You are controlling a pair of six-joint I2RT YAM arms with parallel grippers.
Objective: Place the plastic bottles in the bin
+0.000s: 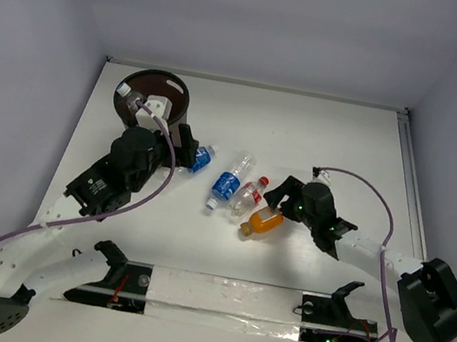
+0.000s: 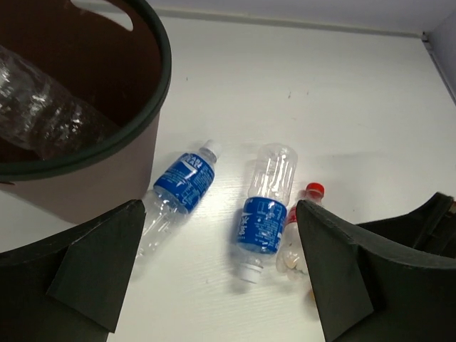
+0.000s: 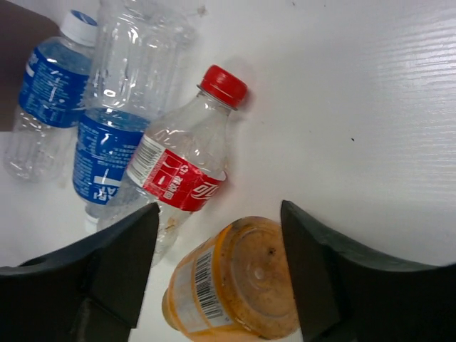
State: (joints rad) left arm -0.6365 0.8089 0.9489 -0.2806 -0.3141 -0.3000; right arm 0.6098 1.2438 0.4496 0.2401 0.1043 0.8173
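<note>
The bin [image 2: 107, 178] is dark brown with a darker rim. A clear white-capped bottle [image 2: 184, 182] wears a blue label with white lettering, as does a second clear bottle [image 2: 262, 221]. The red-capped bottle [image 3: 187, 167] has a red-and-white label. The orange bottle [image 3: 242, 285] carries a white barcode label. The table [image 2: 320, 107] is white.

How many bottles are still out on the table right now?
4: one blue-labelled bottle beside the bin, a second blue-labelled bottle mid-table, the red-capped bottle beside it, the orange bottle under the right claw. Arms may hide others.
</note>
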